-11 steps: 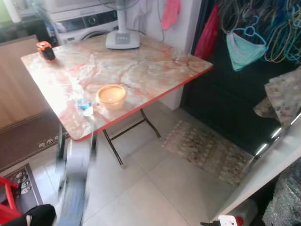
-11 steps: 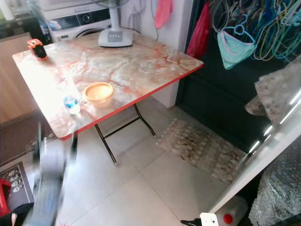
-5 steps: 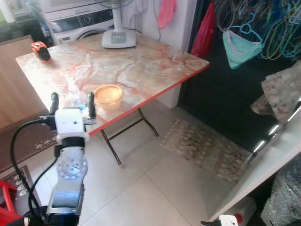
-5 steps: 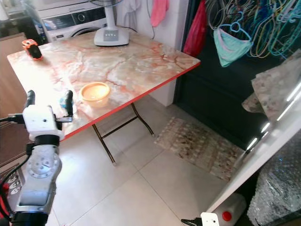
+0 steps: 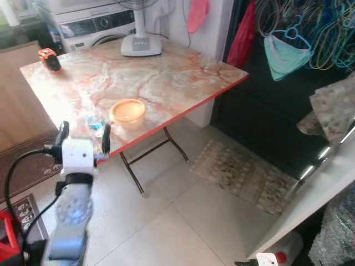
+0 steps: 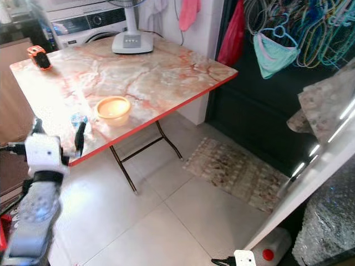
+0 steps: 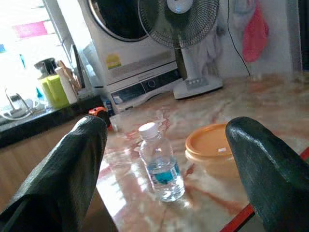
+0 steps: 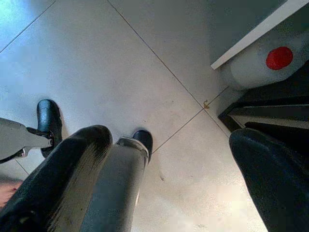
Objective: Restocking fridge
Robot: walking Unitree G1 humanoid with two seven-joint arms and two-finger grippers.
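A small clear water bottle point(image 5: 95, 123) with a blue label and white cap stands upright near the front edge of the marble-patterned folding table point(image 5: 166, 77). An orange bowl point(image 5: 128, 112) sits just to its right. My left gripper point(image 5: 84, 137) is raised at the table's edge, just short of the bottle, open, with nothing between its fingers. In the left wrist view the bottle point(image 7: 161, 164) stands between the two black fingers point(image 7: 63, 174) but farther off, the bowl point(image 7: 212, 142) beside it. My right gripper point(image 8: 171, 134) hangs open over the floor tiles.
A fan base point(image 5: 141, 45) and an orange tape measure point(image 5: 50, 59) sit on the table's far side, a washing machine point(image 5: 94, 27) behind. A white door edge point(image 5: 321, 183) crosses the lower right, with a red-capped jug point(image 5: 280, 257) below it. A rug point(image 5: 244, 174) lies on the tiles.
The left arm swung up from a blur at about table height to the table's edge. Since half a second ago its gripper has sunk slightly and stayed open.
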